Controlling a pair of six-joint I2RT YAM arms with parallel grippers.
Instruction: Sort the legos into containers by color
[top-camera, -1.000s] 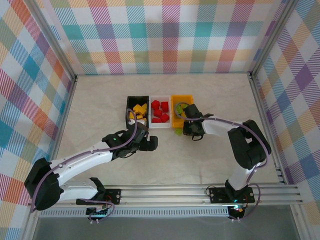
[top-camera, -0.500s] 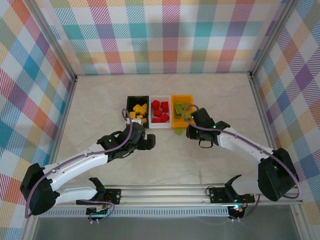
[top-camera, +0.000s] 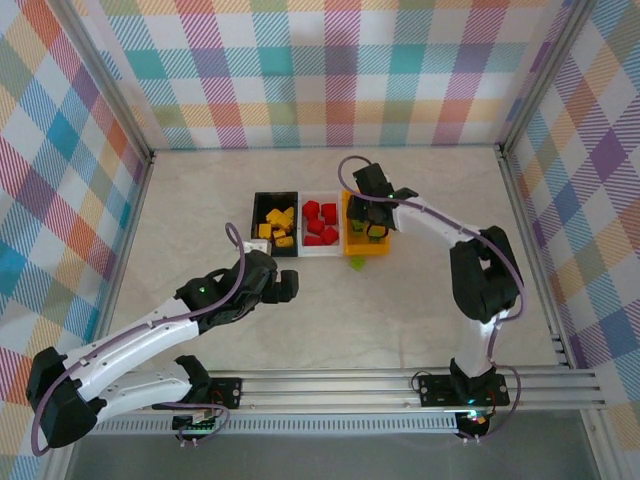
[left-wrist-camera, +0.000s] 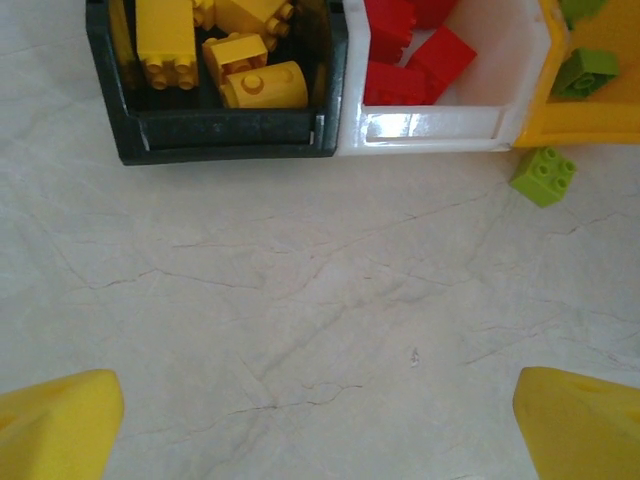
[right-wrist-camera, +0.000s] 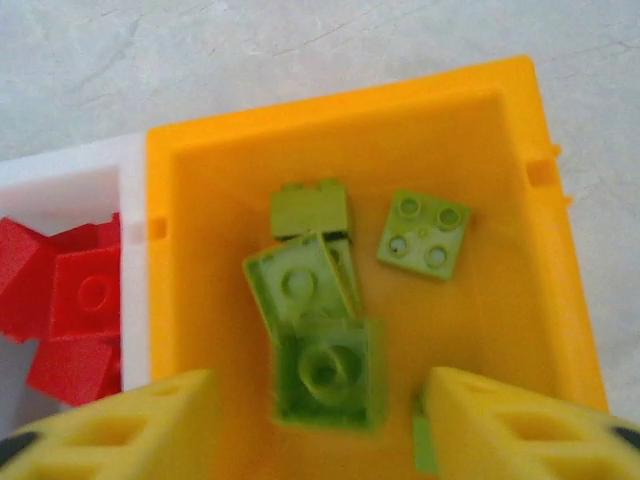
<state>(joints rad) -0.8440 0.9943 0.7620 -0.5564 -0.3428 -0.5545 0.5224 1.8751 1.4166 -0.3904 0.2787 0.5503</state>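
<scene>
Hovering over the orange bin (right-wrist-camera: 505, 330), the right gripper (right-wrist-camera: 318, 385) stands spread, apparently dropping a green brick (right-wrist-camera: 330, 368) among its kind.

Marbled table (top-camera: 420, 310) with black bin (top-camera: 275, 195), white bin (top-camera: 320, 251), orange bin (top-camera: 347, 225) (side by side), one lime brick (top-camera: 357, 263).

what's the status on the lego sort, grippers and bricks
Left gripper open, empty, over the table. Right gripper open above orange bin, green legos inside. One green lego loose on table by that bin. Nothing in the way.
</scene>
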